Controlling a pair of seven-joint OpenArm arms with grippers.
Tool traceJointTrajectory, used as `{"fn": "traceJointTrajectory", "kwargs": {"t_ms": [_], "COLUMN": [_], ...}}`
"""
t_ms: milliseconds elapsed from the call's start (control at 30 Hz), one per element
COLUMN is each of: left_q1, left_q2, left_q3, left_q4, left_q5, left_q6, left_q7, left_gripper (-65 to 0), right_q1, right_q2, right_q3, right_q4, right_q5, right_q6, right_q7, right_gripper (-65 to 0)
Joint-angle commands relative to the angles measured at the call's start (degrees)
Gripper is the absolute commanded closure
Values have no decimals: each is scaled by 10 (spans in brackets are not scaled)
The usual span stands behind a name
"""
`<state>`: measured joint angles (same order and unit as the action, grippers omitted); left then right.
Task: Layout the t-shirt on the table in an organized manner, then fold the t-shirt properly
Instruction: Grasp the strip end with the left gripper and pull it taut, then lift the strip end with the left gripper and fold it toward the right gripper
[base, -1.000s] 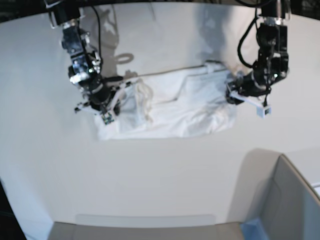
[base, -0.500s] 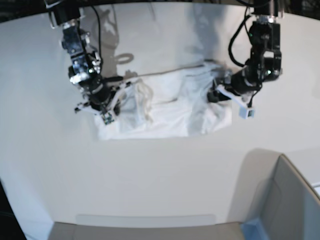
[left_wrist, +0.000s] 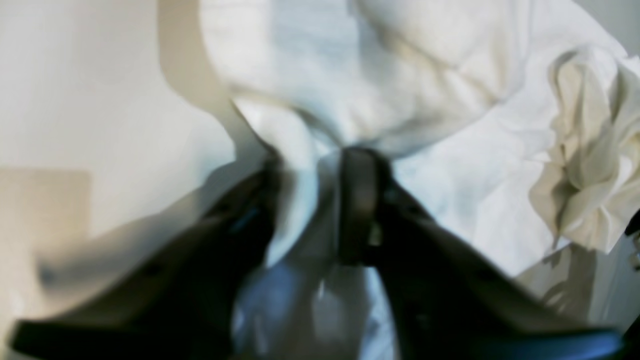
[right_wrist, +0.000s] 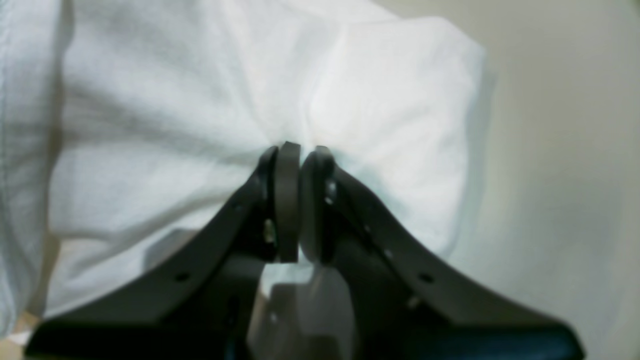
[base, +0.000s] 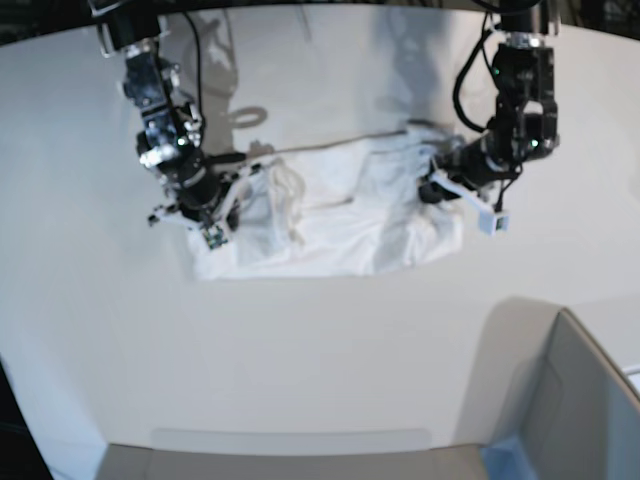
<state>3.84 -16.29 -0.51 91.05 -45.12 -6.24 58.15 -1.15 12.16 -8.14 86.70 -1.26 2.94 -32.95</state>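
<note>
Cloth filled the nearest part of both wrist views. In the right wrist view the right gripper (right_wrist: 299, 200) was clenched on a bulge of the white t-shirt (right_wrist: 240, 115), its pads pressed almost together with only a thin layer of fabric pinched at the tips. In the left wrist view the left gripper (left_wrist: 315, 200) had a twist of the t-shirt (left_wrist: 425, 165) gathered between its jaws; they stood partly apart around that bunch, and the blur kept me from telling whether the grip was firm or only closing.

Judging by this, the laying-out step was in hand: each arm had taken one end of the garment, which was bunched and not yet flat. The next move seemed to call for both arms drawing apart and lifting slightly, so the cloth would stretch smooth before any fold.

Farther off, the base view showed what the wrist cameras could not: the whole t-shirt (base: 330, 215) lay as a rumpled strip across the far middle of the table (base: 300, 350), with the right gripper (base: 215, 225) at its one end and the left gripper (base: 440, 185) at the other. The left wrist view revealed a crumpled cream-tinted wad at the far side. No printed graphic showed in any view.
</note>
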Motion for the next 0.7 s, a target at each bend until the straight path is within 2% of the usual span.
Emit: {"fn": "traceJointTrajectory", "kwargs": {"t_ms": [0, 33, 200, 333, 500, 600, 667], "left_q1": [-1, -1, -16, -34, -55, -62, -65], "left_q2": [0, 0, -5, -12, -65, -81, -83], "left_q3": [2, 1, -4, -70, -88, -88, -91], "left_q4": [3, 2, -34, -51, -51, -49, -42], "left_q5": [0, 0, 1, 0, 0, 0, -1], "left_q6": [1, 1, 2, 2, 2, 1, 1], "left_q7": [18, 18, 18, 23, 24, 30, 54], "left_gripper": [-51, 0, 0, 0, 0, 0, 0], "right_q1": [-1, -1, -10, -14, -25, -26, -26], "right_q2": [5, 5, 4, -10, -30, -43, -51], "right_q3": [2, 2, -1, -2, -2, -2, -2], "right_q4": [0, 1, 42, 85, 121, 135, 146], "right_q5": [-7, -7, -5, -4, -4, -4, -4], "right_q6": [-2, -2, -2, -2, -1, 1, 1], "right_q7": [-30, -30, -28, -28, -28, -27, -27], "right_gripper": [-51, -51, -51, -51, -51, -51, -51]}}
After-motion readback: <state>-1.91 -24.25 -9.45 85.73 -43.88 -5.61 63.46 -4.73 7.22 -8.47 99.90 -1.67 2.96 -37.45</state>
